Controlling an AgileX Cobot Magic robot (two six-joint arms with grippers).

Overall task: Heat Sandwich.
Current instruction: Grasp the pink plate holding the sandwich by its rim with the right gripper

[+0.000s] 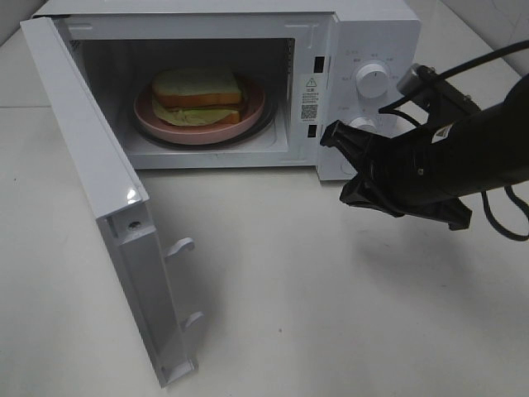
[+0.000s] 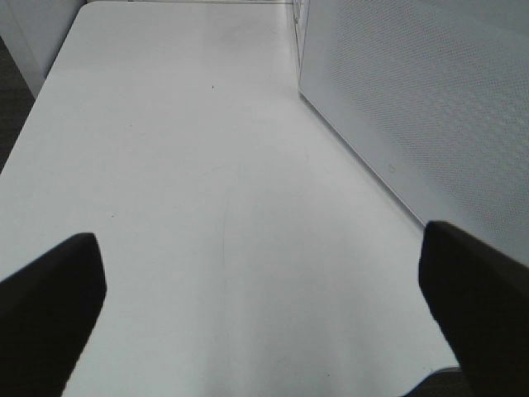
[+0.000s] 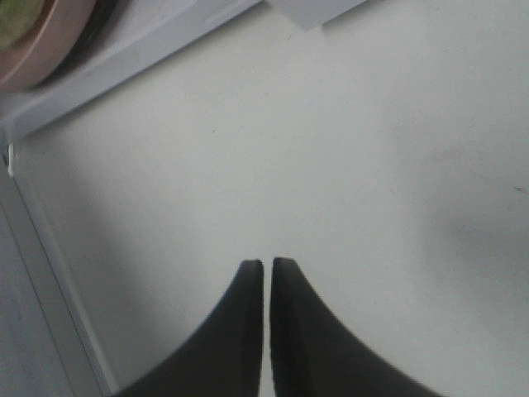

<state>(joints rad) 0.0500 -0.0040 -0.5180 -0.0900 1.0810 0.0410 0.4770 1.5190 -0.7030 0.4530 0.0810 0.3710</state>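
1. Sandwich point(image 1: 198, 93): on pink plate point(image 1: 248, 116), inside microwave point(image 1: 372, 33).
2. Door point(image 1: 91, 190): wide open; shutting it seems the step in hand.
3. Right end effector point(image 3: 267, 265): drawn almost together, empty.
4. Left end effector point(image 2: 258, 236): spread wide, empty, beside door's outer face; a push there likely comes next.

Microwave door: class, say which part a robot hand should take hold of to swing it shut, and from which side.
Take the door at its free edge, farthest from the hinge, clear of the two latch hooks. Come from its outer face, on the left in the high view: it stands wide open, so pushing there should swing it shut.
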